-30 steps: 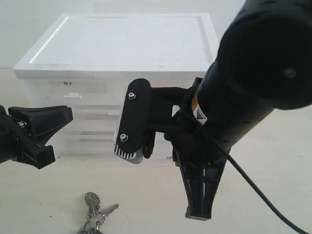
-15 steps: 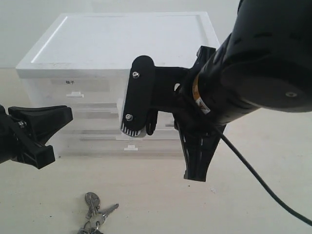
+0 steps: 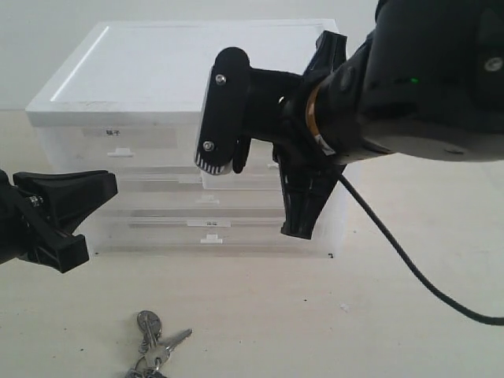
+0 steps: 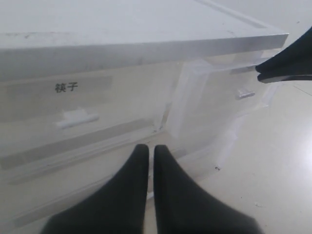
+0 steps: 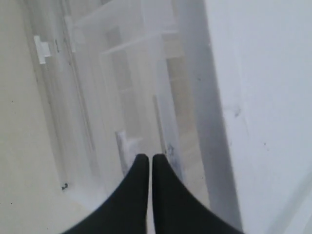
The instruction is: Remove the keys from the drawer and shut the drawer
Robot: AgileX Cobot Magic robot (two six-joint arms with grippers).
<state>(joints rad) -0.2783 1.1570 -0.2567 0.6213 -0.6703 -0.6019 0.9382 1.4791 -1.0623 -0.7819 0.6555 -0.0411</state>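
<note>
The keys lie on the table in front of the cabinet, near the exterior view's lower edge, apart from both grippers. The drawer, the upper right half-width one with a white tab handle, seems to stand slightly out of the cabinet. In the exterior view only its lower strip shows behind the right arm. My right gripper is shut and empty, pointing down in front of the drawer, with its tips close to the drawer front. My left gripper is shut and empty, left of the cabinet front.
The white cabinet has a flat top. Its upper left drawer carries a label in small dark Chinese characters. Full-width drawers sit below. A black cable trails from the right arm over the table.
My right arm has risen and swung back toward the cabinet, uncovering the lower drawers. The left gripper and the keys have not moved.
</note>
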